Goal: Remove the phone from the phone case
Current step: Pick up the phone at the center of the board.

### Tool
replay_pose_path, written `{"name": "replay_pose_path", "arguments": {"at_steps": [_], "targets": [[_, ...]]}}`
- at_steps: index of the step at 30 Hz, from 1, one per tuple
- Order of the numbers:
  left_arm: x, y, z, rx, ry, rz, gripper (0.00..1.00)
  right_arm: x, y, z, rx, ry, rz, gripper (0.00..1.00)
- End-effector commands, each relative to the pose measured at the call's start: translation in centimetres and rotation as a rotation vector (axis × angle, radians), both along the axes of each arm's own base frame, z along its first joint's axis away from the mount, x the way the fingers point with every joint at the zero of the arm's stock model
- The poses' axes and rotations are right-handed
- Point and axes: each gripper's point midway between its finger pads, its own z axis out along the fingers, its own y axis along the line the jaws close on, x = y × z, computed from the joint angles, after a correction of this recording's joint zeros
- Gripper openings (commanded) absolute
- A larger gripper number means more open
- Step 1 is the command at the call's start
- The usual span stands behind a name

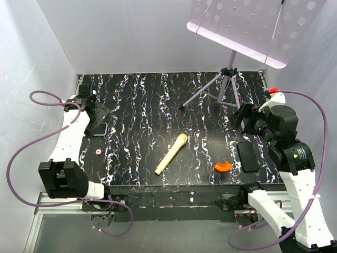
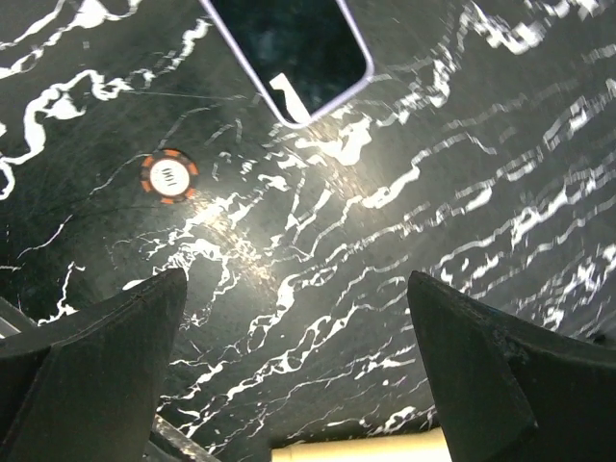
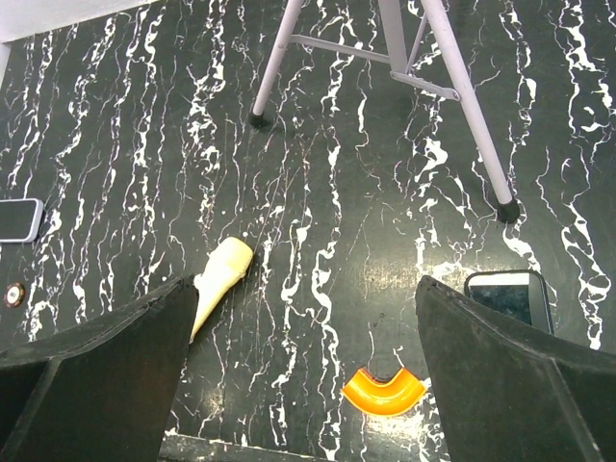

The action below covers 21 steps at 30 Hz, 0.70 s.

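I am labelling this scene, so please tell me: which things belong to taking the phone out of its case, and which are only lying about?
Job: glossy black-screened phone; thin lavender phone case around it.
Lying about: cream cylindrical stick; orange curved plastic piece; small round orange-and-black disc; dull black flat rectangle; grey metal tripod stand.

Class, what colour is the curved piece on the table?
Orange; the curved piece shows best in the right wrist view.
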Motion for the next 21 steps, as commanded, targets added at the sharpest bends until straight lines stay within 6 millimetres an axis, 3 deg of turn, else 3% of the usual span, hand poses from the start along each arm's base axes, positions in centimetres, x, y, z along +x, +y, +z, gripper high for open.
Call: {"name": "replay_pose_path", "arguments": {"at_steps": [1, 9, 13, 21], "targets": [[-0.5, 2.7, -0.6, -0.074, 0.001, 0.178, 1.00, -0.1, 0.4, 0.6, 0.000, -0.023, 0.031, 1.00], [4.1, 3.9, -4.9, -0.412, -0.046, 0.351, 1.00, -0.7, 0.8, 0.8, 0.013, -0.020, 0.059, 1.00], [5.3, 5.4, -6.5, -0.415, -0.045, 0.430, 1.00, -1.0, 0.6, 1.1, 0.016, -0.027, 0.052, 1.00], [4.3, 7.8, -11.2, -0.447, 0.070, 0.670, 0.99, -1.2, 0.5, 1.9, -0.003, -0.036, 0.057, 1.00]]}}
